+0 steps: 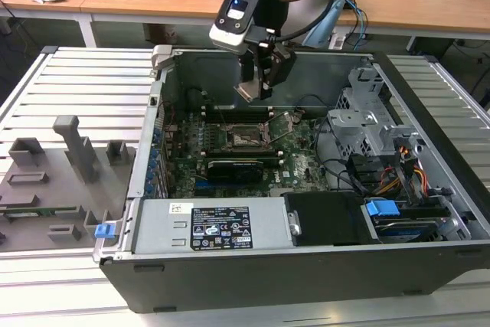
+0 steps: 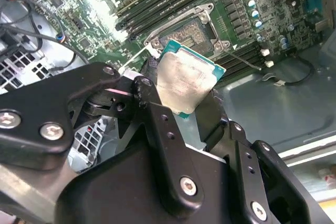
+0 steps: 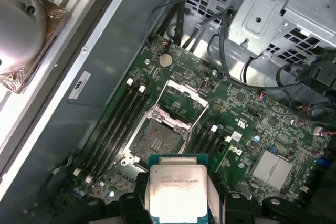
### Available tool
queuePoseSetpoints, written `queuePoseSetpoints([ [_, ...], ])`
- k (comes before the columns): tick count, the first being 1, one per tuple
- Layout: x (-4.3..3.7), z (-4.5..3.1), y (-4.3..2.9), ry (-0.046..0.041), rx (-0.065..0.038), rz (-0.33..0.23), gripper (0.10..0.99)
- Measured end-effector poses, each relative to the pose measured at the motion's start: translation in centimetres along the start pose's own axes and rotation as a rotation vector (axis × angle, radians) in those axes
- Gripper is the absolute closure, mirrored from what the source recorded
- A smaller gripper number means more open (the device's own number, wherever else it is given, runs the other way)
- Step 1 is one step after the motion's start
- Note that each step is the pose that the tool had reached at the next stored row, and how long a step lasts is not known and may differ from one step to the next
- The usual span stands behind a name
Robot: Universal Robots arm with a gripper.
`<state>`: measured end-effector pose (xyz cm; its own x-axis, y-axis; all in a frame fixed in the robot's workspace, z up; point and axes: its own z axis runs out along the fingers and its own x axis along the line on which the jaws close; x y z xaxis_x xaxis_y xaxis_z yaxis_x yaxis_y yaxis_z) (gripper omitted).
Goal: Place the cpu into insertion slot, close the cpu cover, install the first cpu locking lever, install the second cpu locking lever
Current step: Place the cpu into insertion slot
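My gripper [image 1: 260, 82] hangs inside the open computer case, shut on the cpu [image 1: 247, 91], a flat silver-grey square chip on a green base. The chip sits between the black fingers [image 2: 149, 85] in both wrist views, cpu [image 2: 186, 80] and cpu [image 3: 176, 192]. Some way below it lies the open insertion slot [image 3: 156, 141], also seen as a slot [image 2: 190, 31] and slot [image 1: 246, 138] on the green motherboard. The cpu cover [image 3: 185, 94] stands swung open beside the slot, with a thin wire lever [image 3: 195, 121] raised along it.
Memory slots [image 3: 118, 124] flank the socket. A black expansion card [image 1: 237, 166] lies nearer the case front, a silver drive cage [image 1: 375, 124] with cables on the exterior view's right. A grey fixture plate [image 1: 53, 181] rests left of the case.
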<state>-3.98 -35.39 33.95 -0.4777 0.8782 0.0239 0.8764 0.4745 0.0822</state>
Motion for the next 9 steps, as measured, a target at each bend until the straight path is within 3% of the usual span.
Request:
queuePoseSetpoints([
  [9,0.05,0.84,-0.17,-0.0021,0.003,0.048,0.557],
])
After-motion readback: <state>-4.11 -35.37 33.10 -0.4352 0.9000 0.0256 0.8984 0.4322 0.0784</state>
